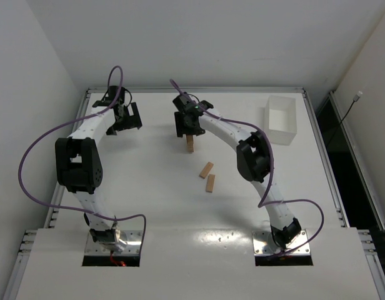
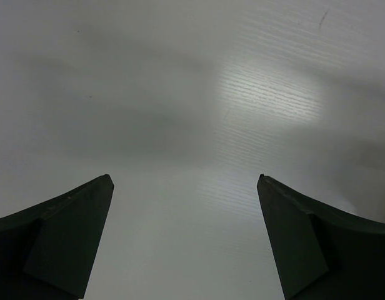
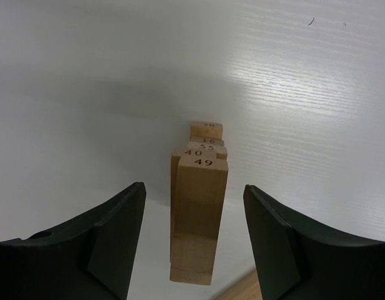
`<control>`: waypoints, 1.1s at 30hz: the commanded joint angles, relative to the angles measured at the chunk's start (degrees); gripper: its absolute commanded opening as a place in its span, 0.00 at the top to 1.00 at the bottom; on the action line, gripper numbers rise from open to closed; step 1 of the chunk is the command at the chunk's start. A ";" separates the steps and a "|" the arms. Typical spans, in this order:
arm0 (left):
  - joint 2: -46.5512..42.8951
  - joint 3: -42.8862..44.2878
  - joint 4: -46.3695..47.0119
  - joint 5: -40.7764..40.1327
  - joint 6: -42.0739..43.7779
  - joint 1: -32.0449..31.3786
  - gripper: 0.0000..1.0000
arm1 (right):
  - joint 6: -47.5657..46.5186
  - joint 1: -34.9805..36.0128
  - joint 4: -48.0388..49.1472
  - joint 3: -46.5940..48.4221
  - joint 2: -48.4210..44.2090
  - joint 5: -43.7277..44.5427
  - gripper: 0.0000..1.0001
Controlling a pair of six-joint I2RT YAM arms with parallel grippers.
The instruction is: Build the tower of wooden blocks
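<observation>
1. The tower (image 3: 199, 212) stands mid-table toward the far side, several layers high. Two loose wood blocks (image 1: 206, 170) lie just near-right of it, not yet stacked.
2. The right gripper (image 3: 194, 186) straddles the tower's top, fingers apart with a gap on each side, clamping nothing.
3. The left gripper (image 2: 185, 181) hangs far-left, spread wide and empty.
4. The blocks are plain tan wood, flat-sided and sharp-edged, with numbers printed on their ends. The table (image 1: 149, 206) is smooth white.

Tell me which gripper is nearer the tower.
Right. The right gripper stands directly over the tower, open jaws on either side of it; the left gripper hangs well off to its left.
</observation>
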 commanded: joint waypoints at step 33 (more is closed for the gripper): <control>0.96 2.11 0.39 0.47 -1.23 -0.41 0.00 | 0.10 -1.96 2.47 2.74 2.47 -1.71 0.52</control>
